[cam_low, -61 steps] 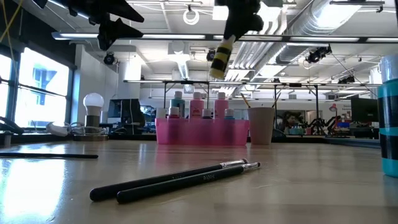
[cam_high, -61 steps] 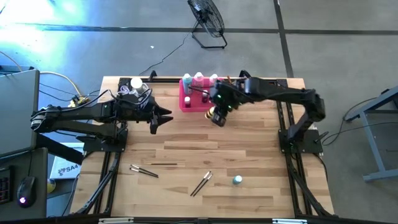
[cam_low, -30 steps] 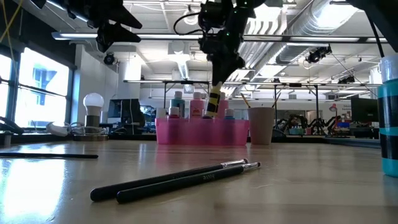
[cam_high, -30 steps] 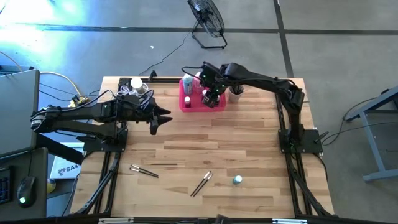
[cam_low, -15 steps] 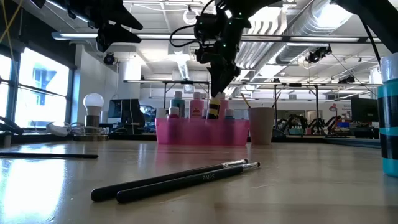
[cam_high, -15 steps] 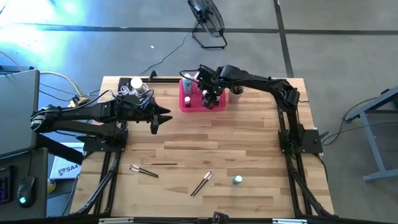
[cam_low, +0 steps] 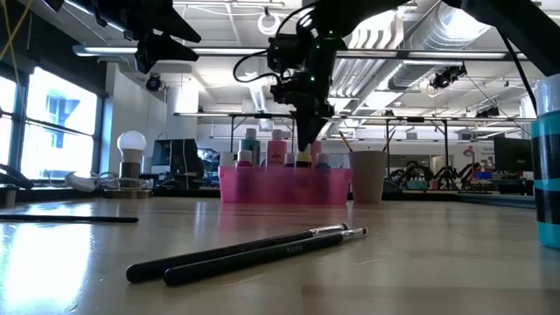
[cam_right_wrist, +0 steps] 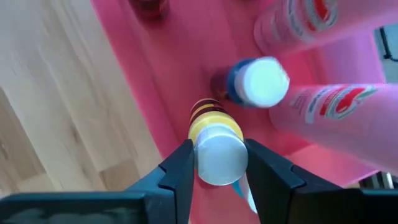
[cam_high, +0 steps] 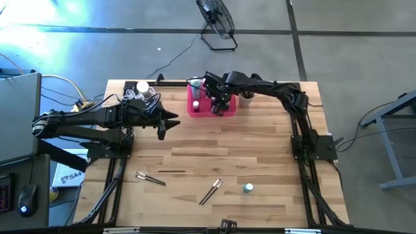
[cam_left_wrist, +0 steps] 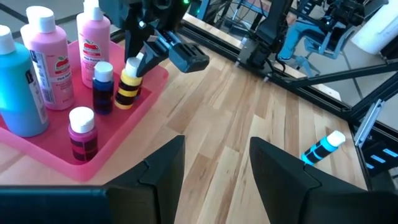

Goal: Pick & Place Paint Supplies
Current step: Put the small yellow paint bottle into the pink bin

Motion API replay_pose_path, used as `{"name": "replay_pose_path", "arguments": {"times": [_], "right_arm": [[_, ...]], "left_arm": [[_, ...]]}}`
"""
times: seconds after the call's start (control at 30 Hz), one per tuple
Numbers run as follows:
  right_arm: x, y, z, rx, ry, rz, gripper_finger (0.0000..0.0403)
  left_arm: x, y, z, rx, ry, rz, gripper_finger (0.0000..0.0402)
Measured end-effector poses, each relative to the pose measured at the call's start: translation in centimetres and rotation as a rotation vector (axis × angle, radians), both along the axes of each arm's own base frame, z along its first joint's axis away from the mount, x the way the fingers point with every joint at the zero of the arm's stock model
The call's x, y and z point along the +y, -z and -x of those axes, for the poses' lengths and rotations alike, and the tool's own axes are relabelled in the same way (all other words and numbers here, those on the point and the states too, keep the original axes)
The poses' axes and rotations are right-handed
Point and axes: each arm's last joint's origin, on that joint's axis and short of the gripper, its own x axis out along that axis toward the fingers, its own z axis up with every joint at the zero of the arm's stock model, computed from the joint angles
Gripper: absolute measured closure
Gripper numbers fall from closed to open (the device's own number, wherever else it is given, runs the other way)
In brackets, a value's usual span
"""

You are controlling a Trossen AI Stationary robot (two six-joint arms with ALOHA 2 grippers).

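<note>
Yellow with dark bands, a small bottle sits pinched by its white cap between the narrow jaws of the right gripper, its base down in the pink tray, though whether it already rests on the floor is hard to tell. Beside those jaws stand a white-capped blue bottle and tall pink bottles. Well away from both grippers, brushes and a small teal bottle lie on the wooden table, not yet collected. The left gripper hovers with jaws parted, holding nothing. Beyond the table is a workshop with ceiling ducts; a floor fan stands behind.
</note>
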Motion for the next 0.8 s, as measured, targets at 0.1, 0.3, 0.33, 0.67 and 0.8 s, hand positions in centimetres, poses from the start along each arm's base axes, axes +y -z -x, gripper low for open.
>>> {"name": "replay_pose_path", "arguments": {"times": [0.1, 0.3, 0.33, 0.67, 0.8], "right_arm": [[-0.15, 0.21, 0.12, 0.015, -0.006, -0.006, 0.0285], [-0.20, 0.19, 0.08, 0.014, -0.012, 0.002, 0.0281], [-0.20, 0.19, 0.07, 0.012, -0.013, 0.000, 0.0281], [-0.17, 0.16, -0.07, -0.010, -0.021, -0.019, 0.0268], [-0.20, 0.17, -0.07, -0.007, -0.018, -0.012, 0.0264]], "left_arm": [[0.00, 0.00, 0.00, 0.000, -0.001, 0.000, 0.0224], [0.01, 0.00, 0.00, 0.000, -0.002, -0.001, 0.0224], [0.01, 0.00, 0.00, 0.000, -0.003, -0.001, 0.0224], [0.01, 0.04, 0.02, 0.005, -0.004, 0.000, 0.0224], [0.01, 0.05, 0.02, 0.005, -0.003, 0.000, 0.0224]]}}
